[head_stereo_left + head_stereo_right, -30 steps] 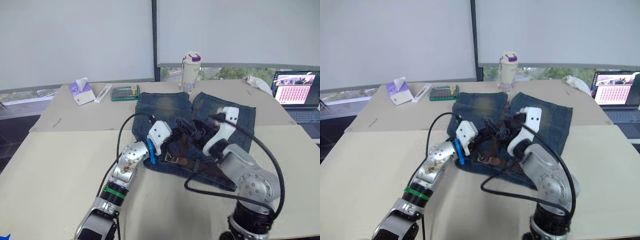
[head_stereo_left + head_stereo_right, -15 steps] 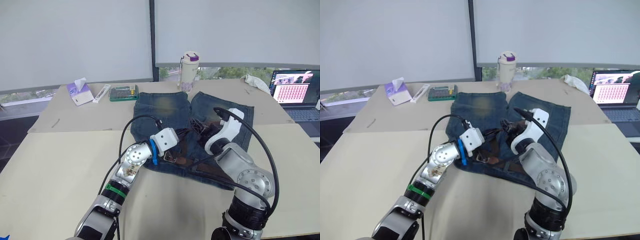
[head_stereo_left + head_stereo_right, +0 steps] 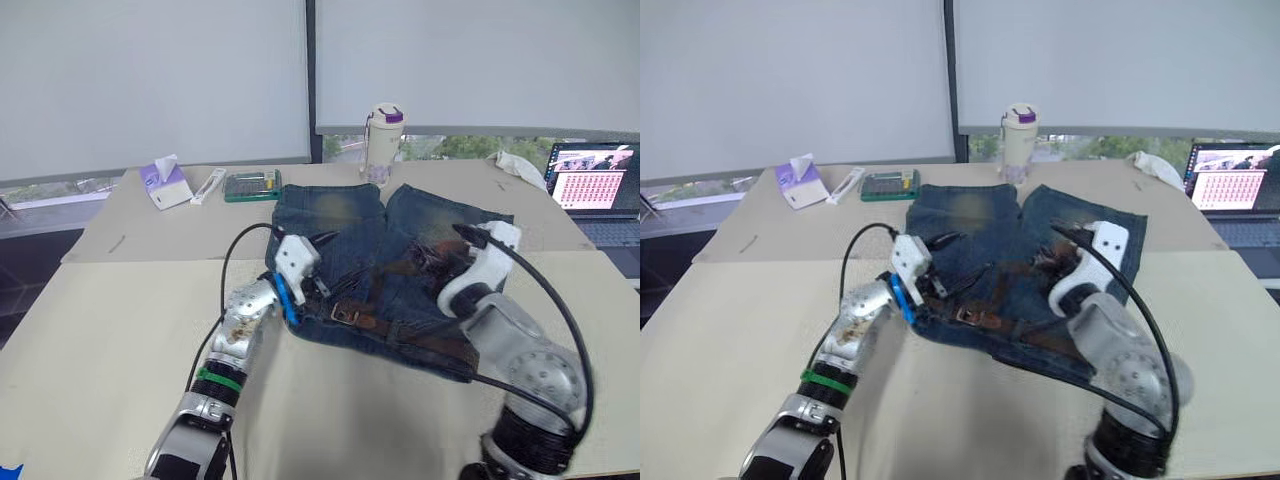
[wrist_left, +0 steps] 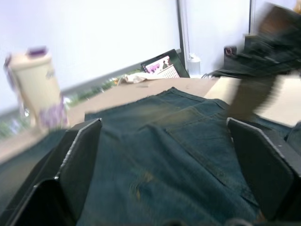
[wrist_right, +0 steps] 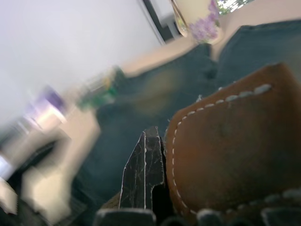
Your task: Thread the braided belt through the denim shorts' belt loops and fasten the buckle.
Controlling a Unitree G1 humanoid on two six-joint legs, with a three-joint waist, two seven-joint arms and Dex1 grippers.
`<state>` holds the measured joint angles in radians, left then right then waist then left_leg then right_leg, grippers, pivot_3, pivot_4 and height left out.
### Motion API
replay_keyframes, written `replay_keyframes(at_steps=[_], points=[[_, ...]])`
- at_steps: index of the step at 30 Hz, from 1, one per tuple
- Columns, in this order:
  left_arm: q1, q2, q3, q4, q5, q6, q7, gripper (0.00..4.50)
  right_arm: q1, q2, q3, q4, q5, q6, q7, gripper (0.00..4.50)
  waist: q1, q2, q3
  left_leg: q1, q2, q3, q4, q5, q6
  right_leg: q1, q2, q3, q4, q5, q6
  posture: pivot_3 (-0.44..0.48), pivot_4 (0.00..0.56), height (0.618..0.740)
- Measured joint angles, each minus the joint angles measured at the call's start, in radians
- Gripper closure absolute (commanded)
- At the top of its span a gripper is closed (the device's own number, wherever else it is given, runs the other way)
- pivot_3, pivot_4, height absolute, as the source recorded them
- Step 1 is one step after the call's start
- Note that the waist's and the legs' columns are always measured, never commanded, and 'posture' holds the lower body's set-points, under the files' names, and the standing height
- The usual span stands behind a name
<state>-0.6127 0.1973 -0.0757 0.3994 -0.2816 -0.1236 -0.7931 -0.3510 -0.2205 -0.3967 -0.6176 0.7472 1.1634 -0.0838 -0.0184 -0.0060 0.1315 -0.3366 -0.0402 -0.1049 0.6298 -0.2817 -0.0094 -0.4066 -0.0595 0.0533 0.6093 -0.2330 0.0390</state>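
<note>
Braided belt (image 3: 385,325): dark brown strap lying along the waistband of the denim shorts (image 3: 345,215), near edge of the garment, running from about the 9 o'clock end of the waistband toward 4 o'clock. Buckle (image 3: 343,313): silver frame, resting on the waistband just beside the left claw, unfastened. Belt loops: too small to make out; how many the strap passes through cannot be told.

Left claw (image 3: 318,290): at the 9 o'clock end of the waistband, fingers (image 4: 77,162) spread wide, nothing between them; denim lies directly ahead of it, the buckle just to its 3 o'clock.

Right claw (image 3: 440,262): over the shorts toward 3 o'clock, pinching the stitched brown leather tip (image 5: 225,146) of the belt, lifted off the cloth.

Risks, as judged:
- The right claw's pull may drag the strap back out of any loop, or slide the buckle away from the open left claw.
- The thin leather tip may slip from the pinch.
- The shorts, held down by nothing, may bunch and shift on the surface (image 3: 110,330).
- Black cables (image 3: 235,270) near the waistband may snag the strap.
</note>
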Motion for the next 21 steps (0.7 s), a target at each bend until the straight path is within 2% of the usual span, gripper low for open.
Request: replay_keyframes(at_steps=[4, 7, 9, 17, 18, 21], points=[[-0.046, 0.024, 0.028, 0.099, -0.028, 0.048, -0.085, 0.16, 0.022, -0.128, 0.038, -0.002, 0.002, 0.029, 0.065, 4.50, -0.007, 0.000, 0.000, 0.000, 0.000, 0.000, 0.000, 0.000, 0.000, 0.001, 0.001, -0.002, 0.000, -0.003, 0.005, 0.000, 0.150, 0.740], [-0.061, 0.012, 0.007, 0.164, -0.027, 0.068, -0.150, 0.94, 0.044, -0.246, 0.108, -0.014, 0.000, 0.049, 0.128, 4.50, -0.004, 0.000, 0.000, 0.000, 0.000, 0.000, 0.000, 0.000, 0.000, 0.002, 0.001, -0.003, 0.000, -0.003, 0.004, 0.000, 0.150, 0.740], [-0.062, 0.012, 0.007, 0.185, -0.034, 0.081, -0.202, 1.67, 0.056, -0.291, 0.123, -0.018, -0.010, 0.049, 0.150, 4.50, -0.001, -0.001, 0.000, -0.001, 0.000, -0.001, 0.001, 0.000, 0.000, 0.002, 0.000, -0.004, 0.000, -0.002, 0.003, 0.000, 0.150, 0.740], [-0.056, 0.019, -0.012, 0.182, -0.032, 0.104, -0.350, 4.30, 0.055, -0.302, 0.131, -0.016, -0.057, 0.028, 0.168, 4.50, 0.004, -0.001, 0.000, -0.001, 0.000, -0.001, 0.002, 0.000, 0.000, 0.002, 0.000, -0.004, 0.000, 0.000, 0.000, 0.000, 0.150, 0.740], [-0.053, 0.022, -0.017, 0.183, -0.030, 0.104, -0.362, 4.47, 0.055, -0.302, 0.131, -0.015, -0.060, 0.026, 0.170, 4.50, 0.004, -0.001, 0.000, -0.001, 0.000, -0.001, 0.002, 0.000, 0.000, 0.002, 0.000, -0.004, 0.000, 0.000, -0.001, 0.000, 0.150, 0.740], [-0.039, 0.023, -0.038, 0.184, -0.006, 0.086, -0.379, 4.47, 0.054, -0.302, 0.131, -0.010, -0.069, 0.025, 0.178, 4.50, 0.004, -0.001, 0.000, -0.001, 0.000, -0.002, 0.002, 0.000, 0.000, 0.002, 0.000, -0.004, 0.000, 0.001, -0.002, 0.000, 0.150, 0.740]])
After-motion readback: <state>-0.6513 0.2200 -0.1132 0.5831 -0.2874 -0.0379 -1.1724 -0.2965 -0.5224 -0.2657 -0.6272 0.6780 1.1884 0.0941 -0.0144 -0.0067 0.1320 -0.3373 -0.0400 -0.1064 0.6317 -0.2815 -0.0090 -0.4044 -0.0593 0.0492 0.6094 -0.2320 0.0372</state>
